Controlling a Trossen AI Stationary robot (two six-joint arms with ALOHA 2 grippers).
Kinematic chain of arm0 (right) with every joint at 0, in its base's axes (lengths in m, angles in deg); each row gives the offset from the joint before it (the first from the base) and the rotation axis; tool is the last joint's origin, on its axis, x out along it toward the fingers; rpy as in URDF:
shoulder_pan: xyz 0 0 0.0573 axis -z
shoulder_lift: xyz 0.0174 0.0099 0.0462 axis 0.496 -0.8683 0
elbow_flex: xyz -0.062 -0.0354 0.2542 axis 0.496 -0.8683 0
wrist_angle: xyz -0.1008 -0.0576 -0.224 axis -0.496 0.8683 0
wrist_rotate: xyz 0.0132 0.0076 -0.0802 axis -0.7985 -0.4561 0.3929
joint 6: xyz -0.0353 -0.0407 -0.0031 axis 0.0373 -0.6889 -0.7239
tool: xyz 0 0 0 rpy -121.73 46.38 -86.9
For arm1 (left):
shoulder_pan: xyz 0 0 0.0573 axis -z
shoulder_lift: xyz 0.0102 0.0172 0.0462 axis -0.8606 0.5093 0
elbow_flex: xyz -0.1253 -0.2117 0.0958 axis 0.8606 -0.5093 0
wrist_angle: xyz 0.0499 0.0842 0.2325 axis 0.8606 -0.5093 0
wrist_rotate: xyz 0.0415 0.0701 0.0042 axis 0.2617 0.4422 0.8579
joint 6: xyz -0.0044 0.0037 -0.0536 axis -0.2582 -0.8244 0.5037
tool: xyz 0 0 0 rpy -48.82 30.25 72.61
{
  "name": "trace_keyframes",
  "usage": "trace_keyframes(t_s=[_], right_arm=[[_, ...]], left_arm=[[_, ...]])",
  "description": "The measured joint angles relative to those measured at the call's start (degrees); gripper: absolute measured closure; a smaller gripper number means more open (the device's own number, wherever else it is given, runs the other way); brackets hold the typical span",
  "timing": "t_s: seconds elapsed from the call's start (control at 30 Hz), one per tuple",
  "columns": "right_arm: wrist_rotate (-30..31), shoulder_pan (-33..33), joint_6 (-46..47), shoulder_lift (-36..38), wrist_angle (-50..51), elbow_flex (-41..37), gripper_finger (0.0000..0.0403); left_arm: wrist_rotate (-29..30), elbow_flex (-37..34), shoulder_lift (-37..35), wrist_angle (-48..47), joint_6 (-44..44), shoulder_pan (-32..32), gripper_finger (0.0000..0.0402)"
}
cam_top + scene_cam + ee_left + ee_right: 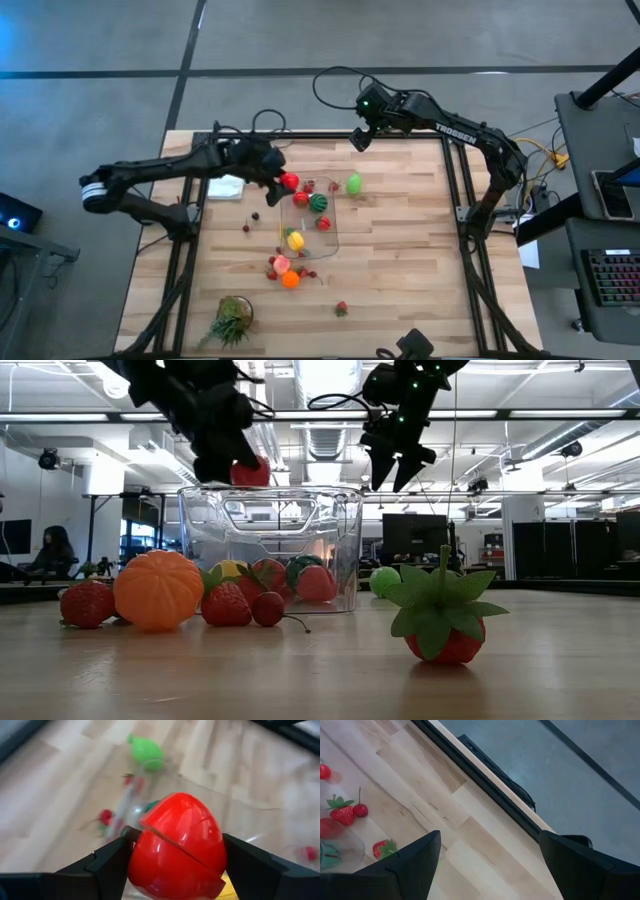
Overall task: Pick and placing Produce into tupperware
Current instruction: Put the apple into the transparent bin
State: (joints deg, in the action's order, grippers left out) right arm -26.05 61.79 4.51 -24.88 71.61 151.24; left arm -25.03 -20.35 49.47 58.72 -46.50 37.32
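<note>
Risk: we judge the main hazard is letting go too early. We see the red fruit (175,847) held above the far-left rim of the tupperware (335,232), so it could strike the rim and roll out onto the table (400,280).
Cause: the fruit is round and glossy, and it seems to be split along a seam, so we think it may twist or slide between the fingers (107,862).
Second risk: we note loose produce crowded against the container wall, an orange piece (158,590) and a strawberry (226,605) among them. A low pass could knock these or shove the light container.
Left gripper: our left gripper (280,181) is pinching the red fruit from both sides, raised above the container's rim.
Fruit to claw: the fruit sits squarely between the two fingers, bulging out ahead of them.
Tupperware: it stands mid-table, already holding several pieces, red, green and yellow.
Right gripper: our right gripper (358,139) hangs spread and empty over the far edge of the table, well apart from the container.
Left outside: a green piece (354,184) lies just beyond the container.
</note>
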Motion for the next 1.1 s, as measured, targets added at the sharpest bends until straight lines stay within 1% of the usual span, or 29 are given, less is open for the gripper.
trace_keyframes(t_s=[0.17,0.33,0.43,0.6,0.73,0.93,1.1], right_arm=[[0.01,0.00,-0.25,0.00,0.40,-0.08,0.0074],[0.00,0.00,-0.73,0.00,0.68,-0.46,0.0074],[0.00,0.00,-1.13,0.00,0.93,-0.91,0.0074],[-0.02,0.00,-1.76,0.00,1.49,-1.64,0.0074],[-0.02,0.00,-2.21,0.00,1.85,-2.00,0.0074],[0.00,0.00,-3.84,0.01,1.98,-2.00,0.0074],[0.01,0.02,-4.76,0.02,1.80,-2.00,0.0074]], left_arm=[[-8.55,0.65,4.63,3.67,4.09,-0.01,0.0130],[-14.23,0.41,7.18,7.66,5.42,-0.02,0.0130],[-15.94,0.38,8.43,7.80,5.73,-0.06,0.0130],[-18.90,0.34,10.45,9.67,10.44,-0.06,0.0129],[-20.14,0.23,11.41,12.76,13.95,-0.04,0.0129],[-20.39,0.06,11.57,14.40,18.80,0.42,0.0129],[-20.73,0.04,11.48,14.63,20.55,0.87,0.0129]])
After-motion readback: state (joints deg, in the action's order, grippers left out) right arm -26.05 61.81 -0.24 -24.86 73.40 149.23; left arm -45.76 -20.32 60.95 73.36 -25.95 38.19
